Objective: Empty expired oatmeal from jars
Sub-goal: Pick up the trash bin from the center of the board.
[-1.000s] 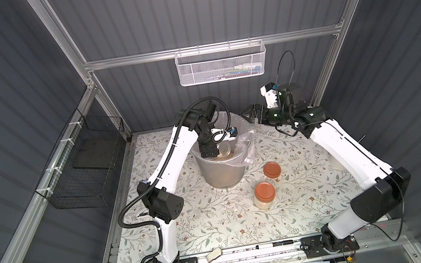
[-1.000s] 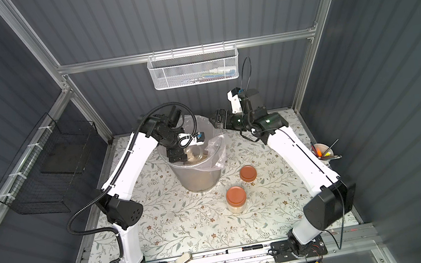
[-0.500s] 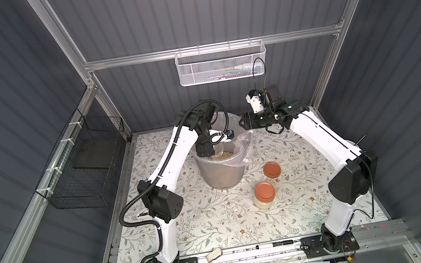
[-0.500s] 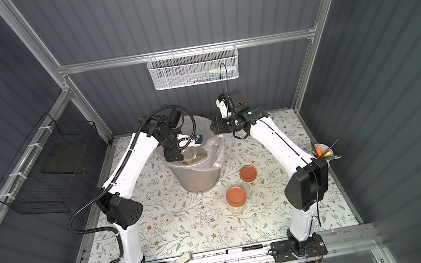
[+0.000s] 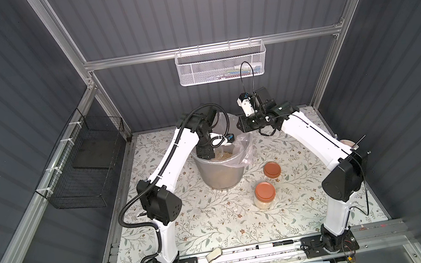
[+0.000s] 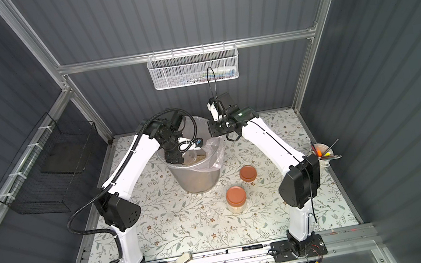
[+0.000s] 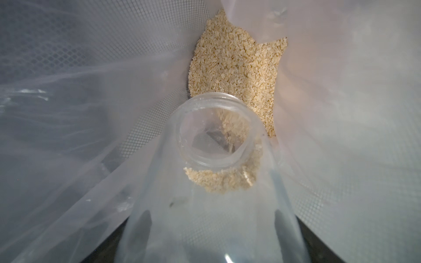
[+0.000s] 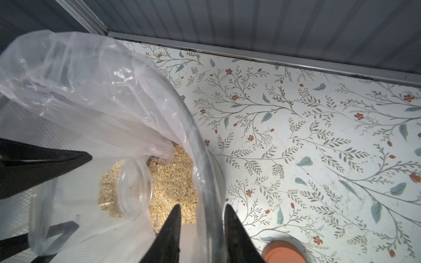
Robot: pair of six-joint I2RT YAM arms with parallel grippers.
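Note:
My left gripper (image 7: pixel 211 218) is shut on an open clear jar (image 7: pixel 216 136), tipped mouth-down inside the plastic-lined grey bin (image 5: pixel 221 175). Oatmeal (image 7: pixel 234 68) lies heaped on the liner, and some clings at the jar's mouth. In the right wrist view the same jar (image 8: pixel 134 184) lies over the oatmeal (image 8: pixel 173 182). My right gripper (image 8: pixel 201 209) straddles the bin's rim (image 8: pixel 205 177), one finger inside and one outside, closed on it. A second jar (image 5: pixel 265 194), lidded and holding oatmeal, stands on the mat. A loose orange lid (image 5: pixel 272 169) lies beside it.
A white mesh basket (image 5: pixel 221 62) hangs on the back wall. A black wire basket (image 5: pixel 87 167) is fixed to the left wall. A white cup of pens (image 6: pixel 322 152) stands at the right edge. A marker (image 5: pixel 266 245) and a small beige block lie on the front rail.
The right arm swung left to the bin's rim, and its jaws narrowed from wide open onto it. The left arm stayed in the bin with the jar.

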